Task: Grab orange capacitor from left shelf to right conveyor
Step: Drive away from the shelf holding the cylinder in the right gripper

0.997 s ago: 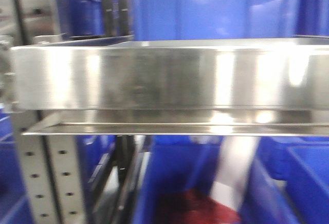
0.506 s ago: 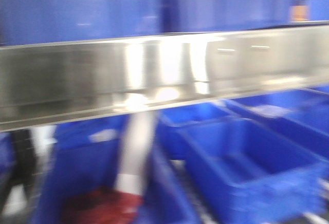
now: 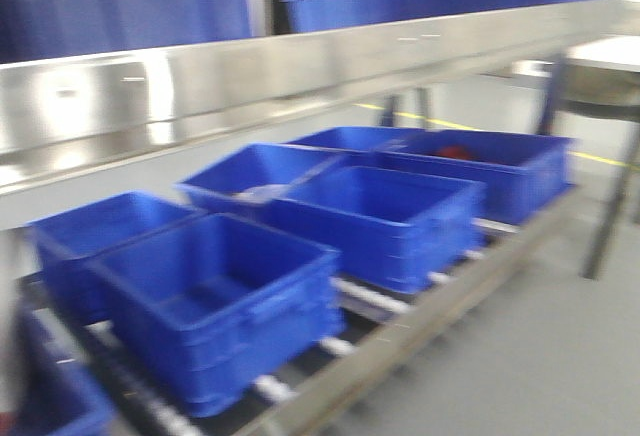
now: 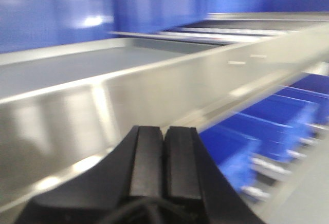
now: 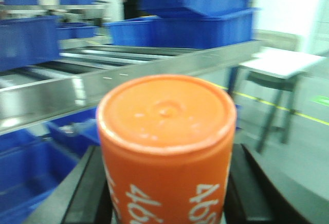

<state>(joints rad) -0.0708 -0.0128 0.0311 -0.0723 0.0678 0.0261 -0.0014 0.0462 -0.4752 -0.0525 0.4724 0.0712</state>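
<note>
The orange capacitor (image 5: 165, 147), with white "4680" print on its side, stands upright and fills the right wrist view. My right gripper (image 5: 167, 154) is shut on it, one black finger on each side. The brushed steel left shelf (image 3: 250, 76) runs slantwise across the top of the front view and lies behind the capacitor (image 5: 154, 72). My left gripper (image 4: 164, 134) is shut with nothing in it, its pads pressed together, just before the shelf's shiny front lip (image 4: 154, 85). The right conveyor is out of view.
Several blue plastic bins (image 3: 220, 296) sit on a low roller rack under the shelf, and more blue bins (image 5: 195, 18) stand on and above it. A white-topped table (image 3: 600, 56) on dark legs stands at the right over grey floor with a yellow line.
The front view has swung to the right. The shelf lip has slid up and to the left, and the lower blue bins, the floor and the table have come into view.
</note>
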